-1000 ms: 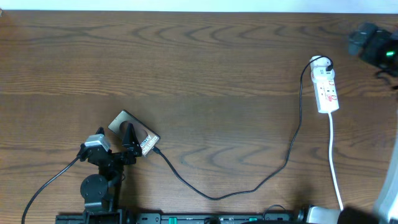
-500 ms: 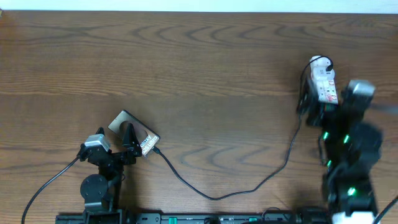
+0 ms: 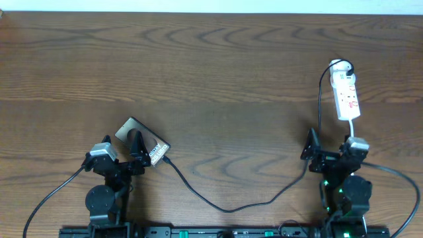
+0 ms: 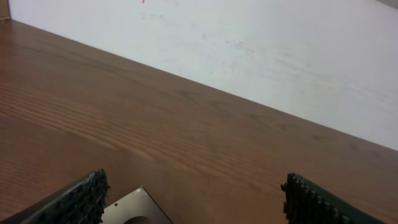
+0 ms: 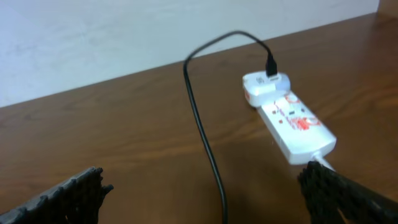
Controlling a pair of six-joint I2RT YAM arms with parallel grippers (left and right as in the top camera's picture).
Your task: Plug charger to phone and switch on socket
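Leftward, the phone (image 3: 156, 149) lies well below the wide-spread left gripper (image 4: 196, 190) and could be knocked away from the charger (image 3: 228, 209) tip beside it (whether it is seated cannot be told). Further right, the right gripper (image 5: 202, 183), likewise spread, is pointed at the socket (image 5: 292, 124) lying beyond it. The cable in between could be snagged on the way to the switch.

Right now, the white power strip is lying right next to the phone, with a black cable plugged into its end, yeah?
Not quite. The power strip isn't next to the phone: it lies far off on the right, the phone on the left, as the overhead view shows. The black cable is plugged into its end.
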